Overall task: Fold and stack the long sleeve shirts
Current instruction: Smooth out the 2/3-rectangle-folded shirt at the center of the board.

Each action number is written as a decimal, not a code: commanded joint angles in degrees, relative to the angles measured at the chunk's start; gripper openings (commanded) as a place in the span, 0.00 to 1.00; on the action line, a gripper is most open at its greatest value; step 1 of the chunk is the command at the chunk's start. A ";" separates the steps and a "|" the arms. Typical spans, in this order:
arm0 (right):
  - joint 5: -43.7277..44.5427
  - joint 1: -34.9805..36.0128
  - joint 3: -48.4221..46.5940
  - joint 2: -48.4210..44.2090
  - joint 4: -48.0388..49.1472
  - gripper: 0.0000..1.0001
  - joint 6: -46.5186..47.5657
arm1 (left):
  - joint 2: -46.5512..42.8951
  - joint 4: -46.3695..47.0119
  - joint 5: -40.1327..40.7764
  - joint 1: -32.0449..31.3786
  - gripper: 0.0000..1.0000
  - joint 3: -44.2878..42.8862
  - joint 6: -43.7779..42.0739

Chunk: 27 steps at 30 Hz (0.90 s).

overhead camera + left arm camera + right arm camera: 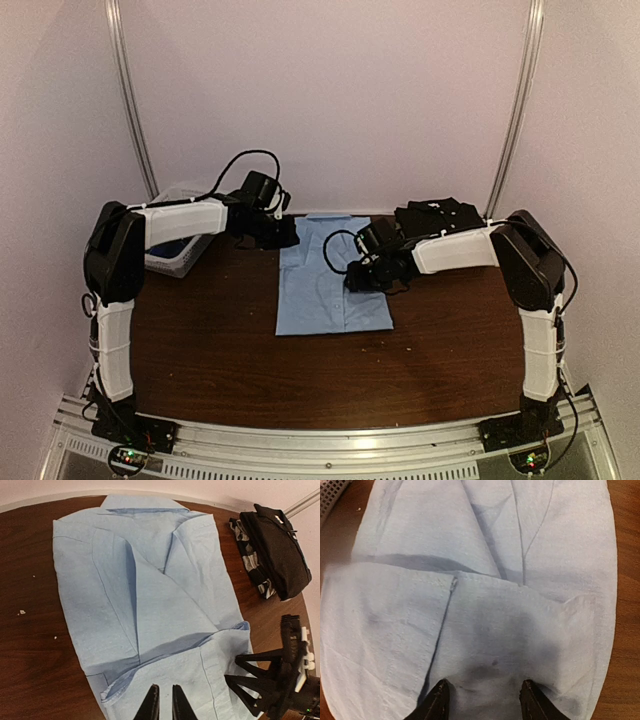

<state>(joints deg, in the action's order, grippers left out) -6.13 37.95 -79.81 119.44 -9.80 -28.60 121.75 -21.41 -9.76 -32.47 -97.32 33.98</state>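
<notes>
1. Dark brown wood table (200,350). Pale plain walls behind it, with a metal rail running up on each side.
2. White mesh basket (172,262) at the back left table edge, partly hidden by the left arm. One corner of it also shows in the right wrist view.
3. Light blue shirt (315,290) lies flat at table centre, toward the back. The collar is at the far edge, and the sleeves and side panels are folded inward over the body.
4. Black shirt (277,550), folded, sits at the back right of the table. It lies on top of a grey/white patterned shirt (248,560), whose edge peeks out underneath. This stack is apart from the blue shirt.
5. Left claw (166,705) is at the back left corner of the blue shirt in the top view. Its fingers are clenched almost together with a slim gap, and no cloth is seen between them.
6. Right claw (485,702) is released, fingers wide apart. It sits low over the right side of the blue shirt, above a folded cuff edge, and casts a dark shadow on the cloth. Cannot tell if the tips touch the fabric.
</notes>
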 commanded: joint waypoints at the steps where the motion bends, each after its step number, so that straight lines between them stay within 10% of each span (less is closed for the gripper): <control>1: 9.14 0.01 -2.34 2.13 -6.18 0.52 0.33 | -4.46 1.04 0.23 -0.31 0.12 4.69 -1.07; 27: 9.38 8.54 2.59 -1.32 -6.47 0.58 -3.47 | -14.13 8.62 -1.26 -0.67 0.11 26.59 2.30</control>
<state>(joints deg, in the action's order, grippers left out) 2.52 46.37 -78.63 115.74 -15.88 -30.50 109.03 -14.96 -10.52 -32.84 -71.99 35.73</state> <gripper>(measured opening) 0.572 0.106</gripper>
